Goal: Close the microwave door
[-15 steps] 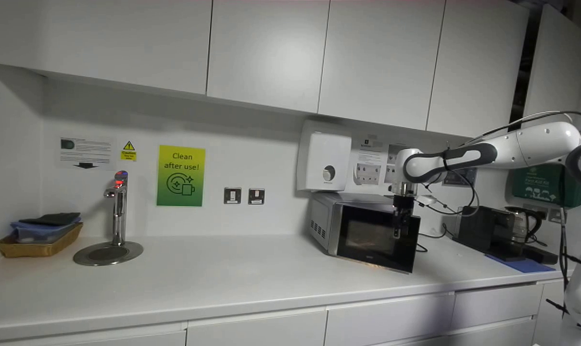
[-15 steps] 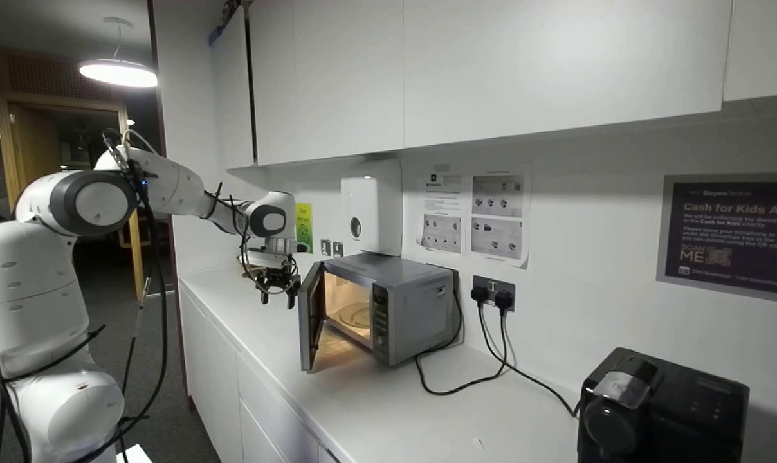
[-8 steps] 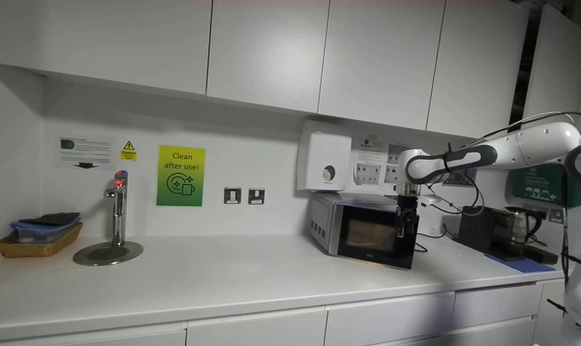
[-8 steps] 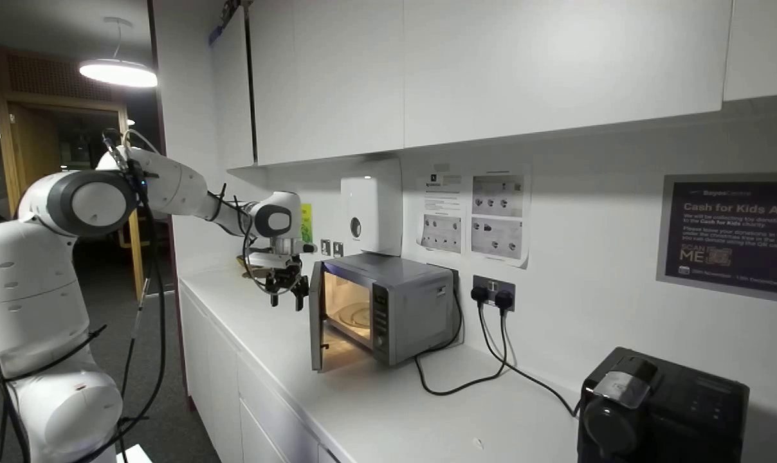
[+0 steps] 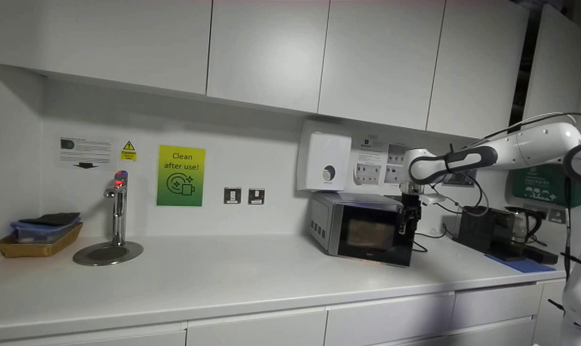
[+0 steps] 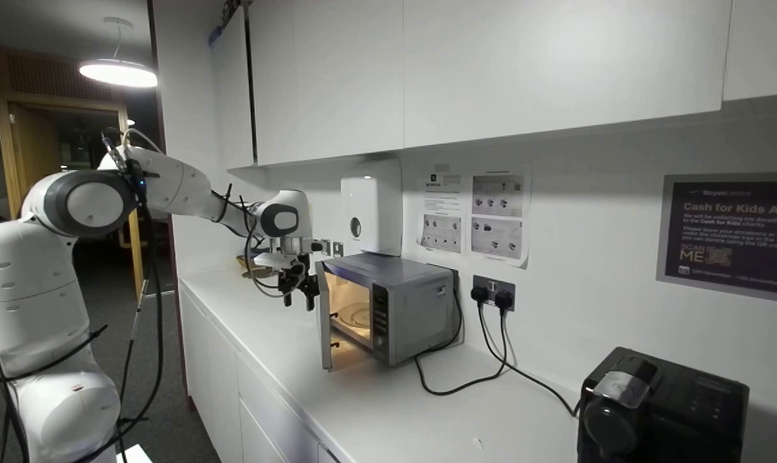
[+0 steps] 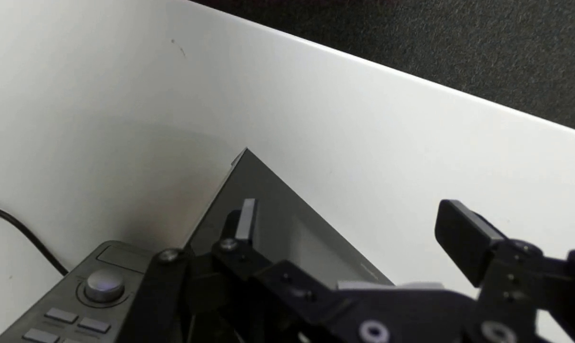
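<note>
The microwave (image 6: 420, 315) is a silver-grey box on the counter; its control panel shows in the wrist view (image 7: 121, 267). The microwave door (image 6: 325, 328) stands partly open, with the lit inside and glass turntable visible behind it. Its dark glossy outer face shows in an exterior view (image 5: 367, 233) and in the wrist view (image 7: 273, 209). My gripper (image 6: 300, 301) is open and empty, pointing down, at the outer face of the door near its free edge. In the wrist view (image 7: 354, 224) one finger lies against or very close to the door; exact contact cannot be told.
A white dispenser (image 5: 324, 156) hangs on the wall above the microwave. Black cables (image 6: 440, 389) run from the sockets along the counter (image 5: 213, 278). A black coffee machine (image 6: 665, 405) stands further along. A tap (image 5: 119, 211) and a basket (image 5: 45, 247) are at the far end.
My gripper has moved toward the microwave, to the right in both exterior views. The door has swung inward with it, and its opening is narrower. The gripper stays open.
</note>
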Robot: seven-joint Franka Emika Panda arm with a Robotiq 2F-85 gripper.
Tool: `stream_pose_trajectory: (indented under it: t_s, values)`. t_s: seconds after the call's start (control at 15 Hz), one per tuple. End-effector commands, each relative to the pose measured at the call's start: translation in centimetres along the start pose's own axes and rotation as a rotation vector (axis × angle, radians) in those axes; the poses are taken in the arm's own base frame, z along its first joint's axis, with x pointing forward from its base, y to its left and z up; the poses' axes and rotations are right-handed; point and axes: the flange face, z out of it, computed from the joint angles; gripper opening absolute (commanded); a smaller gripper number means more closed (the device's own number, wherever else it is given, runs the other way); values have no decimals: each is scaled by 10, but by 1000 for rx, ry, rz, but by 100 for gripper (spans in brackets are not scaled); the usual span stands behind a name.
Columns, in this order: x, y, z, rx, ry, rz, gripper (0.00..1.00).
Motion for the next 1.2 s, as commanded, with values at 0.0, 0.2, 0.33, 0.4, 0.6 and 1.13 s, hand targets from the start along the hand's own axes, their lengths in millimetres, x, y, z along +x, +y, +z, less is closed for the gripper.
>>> stream_pose_trajectory:
  t_s: [0.0,0.2,0.33,0.4,0.6,1.13]
  values:
    - [10,17,-3,-18,39,66,100]
    - [15,29,-2,-15,58,113,100]
    - [20,36,0,-11,74,147,100]
    - [23,40,1,-10,80,163,100]
    - [30,49,6,-10,95,208,100]
    - [53,72,3,-4,135,327,100]
